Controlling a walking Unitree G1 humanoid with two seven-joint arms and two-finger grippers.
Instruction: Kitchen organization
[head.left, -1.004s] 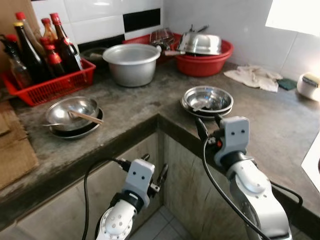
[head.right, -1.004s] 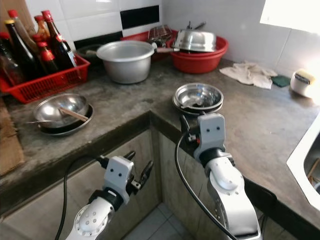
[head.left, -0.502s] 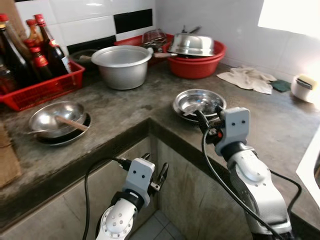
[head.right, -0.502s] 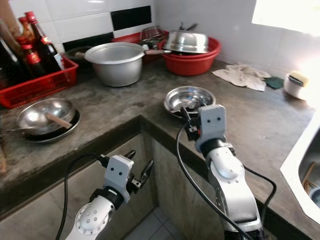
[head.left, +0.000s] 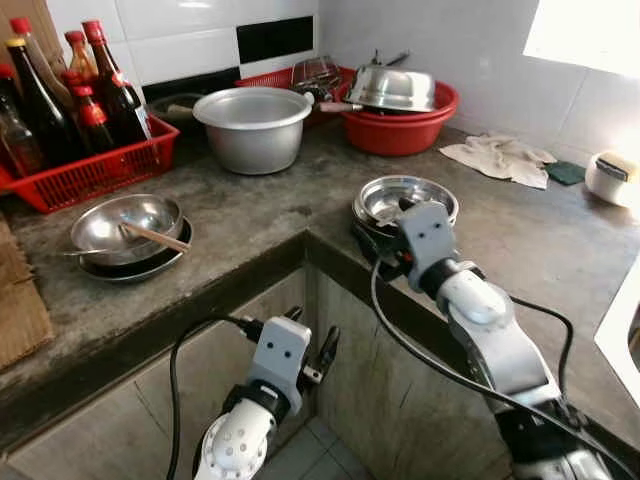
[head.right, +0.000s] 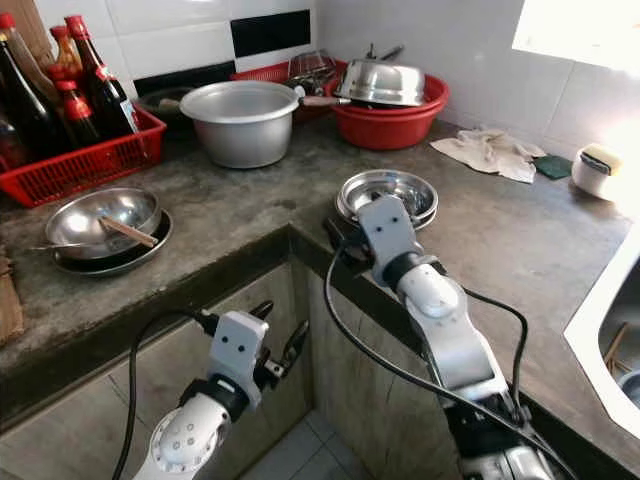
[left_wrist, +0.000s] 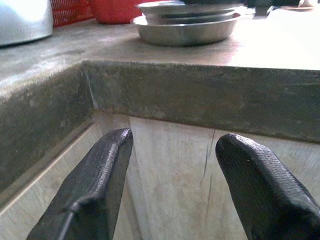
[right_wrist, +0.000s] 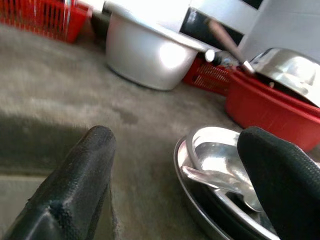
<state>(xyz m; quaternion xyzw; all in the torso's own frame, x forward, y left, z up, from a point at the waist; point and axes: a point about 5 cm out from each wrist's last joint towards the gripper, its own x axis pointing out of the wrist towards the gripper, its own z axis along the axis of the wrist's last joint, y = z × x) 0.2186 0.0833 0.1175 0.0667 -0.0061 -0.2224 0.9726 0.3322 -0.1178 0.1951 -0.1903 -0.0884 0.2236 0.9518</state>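
Observation:
A stack of steel bowls (head.left: 405, 200) sits on the grey counter (head.left: 270, 220) near its inner corner, with a spoon (right_wrist: 215, 176) lying in the top bowl. My right gripper (head.right: 343, 243) is open and hovers low at the counter edge, just left of the stack's near rim. In the right wrist view its fingers (right_wrist: 75, 185) frame the counter and the left rim of the bowls (right_wrist: 225, 165). My left gripper (head.left: 308, 343) is open below the counter, pointing at the cabinet front (left_wrist: 170, 150). A second steel bowl (head.left: 125, 222) holding a wooden stick rests on a dark plate to the left.
A red basket (head.left: 95, 170) of sauce bottles stands at the back left, next to an aluminium pot (head.left: 252, 125). A red basin (head.left: 405, 125) holds steel ware. A cloth (head.left: 500, 157) and a white container (head.left: 612, 175) lie at the right, a sink edge (head.left: 625, 320) beyond.
My right arm has swung left and turned, bringing its gripper from in front of the bowls to their left near rim. The camera shifted slightly. The left arm has stayed put.

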